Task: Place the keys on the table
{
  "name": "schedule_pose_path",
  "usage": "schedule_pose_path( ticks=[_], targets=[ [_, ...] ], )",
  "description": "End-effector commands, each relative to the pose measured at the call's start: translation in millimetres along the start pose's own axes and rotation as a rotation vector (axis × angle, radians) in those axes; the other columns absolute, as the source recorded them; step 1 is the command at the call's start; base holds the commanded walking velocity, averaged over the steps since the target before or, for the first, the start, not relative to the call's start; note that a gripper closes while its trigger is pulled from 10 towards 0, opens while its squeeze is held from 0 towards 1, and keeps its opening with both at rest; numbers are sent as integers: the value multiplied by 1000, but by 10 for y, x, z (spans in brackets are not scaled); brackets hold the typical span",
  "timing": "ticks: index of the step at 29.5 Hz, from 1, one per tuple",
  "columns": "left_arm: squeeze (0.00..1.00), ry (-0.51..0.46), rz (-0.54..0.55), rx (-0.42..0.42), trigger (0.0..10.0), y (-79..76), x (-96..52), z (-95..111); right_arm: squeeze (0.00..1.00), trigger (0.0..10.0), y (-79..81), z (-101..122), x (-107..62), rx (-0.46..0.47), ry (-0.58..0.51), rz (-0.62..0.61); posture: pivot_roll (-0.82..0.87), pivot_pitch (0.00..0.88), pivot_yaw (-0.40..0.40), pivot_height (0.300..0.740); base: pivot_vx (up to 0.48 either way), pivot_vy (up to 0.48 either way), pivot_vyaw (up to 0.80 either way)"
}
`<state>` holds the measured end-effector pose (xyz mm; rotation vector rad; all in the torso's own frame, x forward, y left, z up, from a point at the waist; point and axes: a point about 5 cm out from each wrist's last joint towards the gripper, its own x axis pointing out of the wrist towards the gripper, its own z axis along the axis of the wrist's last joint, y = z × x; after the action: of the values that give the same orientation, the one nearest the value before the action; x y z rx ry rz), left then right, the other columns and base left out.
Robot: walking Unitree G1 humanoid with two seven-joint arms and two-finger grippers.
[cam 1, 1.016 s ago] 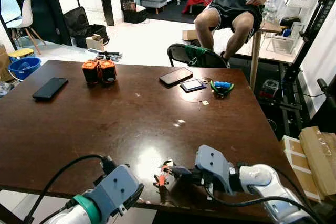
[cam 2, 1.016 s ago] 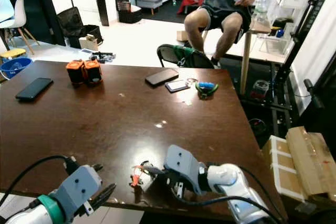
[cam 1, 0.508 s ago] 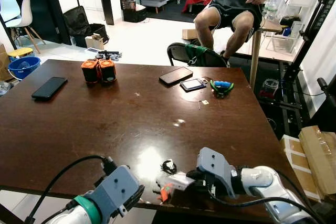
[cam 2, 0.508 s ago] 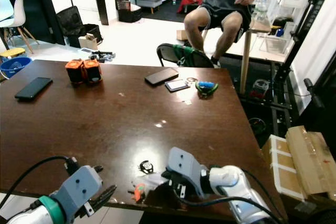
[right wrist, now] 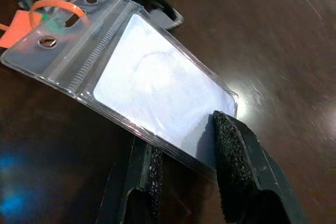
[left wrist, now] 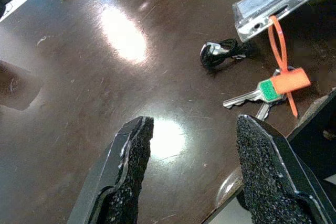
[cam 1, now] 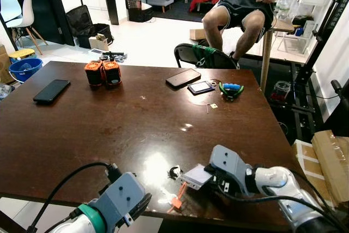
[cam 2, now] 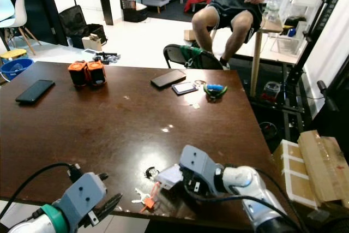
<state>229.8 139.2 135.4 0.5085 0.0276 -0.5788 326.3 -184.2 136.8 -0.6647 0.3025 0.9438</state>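
Right gripper (right wrist: 184, 156) low over the near edge of the table (cam 1: 109, 124), fingers pinching one corner of a clear card sleeve (cam 1: 197, 177). The sleeve is tilted, its far end down near the tabletop. An orange strap (left wrist: 278, 45) runs from the sleeve's punched hole to the keys (left wrist: 247, 97), which lie flat on the table right at the near edge, with an orange tag (cam 1: 177, 202) on them. A small black clip (left wrist: 223, 53) sits on the table just beside the sleeve and keys, apart from both.

Left gripper (left wrist: 205, 174) hovers over the near edge, fingers spread wide with nothing between them, keys just beyond its fingertips.

Rest of the table is well apart from the work area:
- black phone (cam 1: 52, 91) at the far left
- two orange-and-black blocks (cam 1: 103, 73) side by side
- second dark phone (cam 1: 182, 78) and a small device (cam 1: 200, 88) next to it at the far side
- green-and-blue item (cam 1: 231, 88) near the far right corner

A folding chair (cam 1: 204, 58) is tucked at the far edge. Behind it a person (cam 1: 245, 4) sits beside a second table. Cardboard boxes (cam 1: 327, 162) on the floor to the right.
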Motion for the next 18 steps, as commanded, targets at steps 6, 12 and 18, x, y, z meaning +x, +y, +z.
schedule_pose_path(
  ticks=[6,12,18],
  targets=[
    [0,16,-18,-9,10000,-37,-17,-17,0,10000,-139,23,-50,6,-12,-88,-121,46,118,740,0,0,0],
    [0,17,-17,-9,10000,-33,-16,-16,1000,10000,-196,93,-44,23,-49,-137,-121,46,118,740,0,0,0],
    [0,25,2,-4,10000,-4,-14,-21,0,10000,-406,268,-47,-30,-138,-339,-121,46,118,740,0,0,0]
  ],
)
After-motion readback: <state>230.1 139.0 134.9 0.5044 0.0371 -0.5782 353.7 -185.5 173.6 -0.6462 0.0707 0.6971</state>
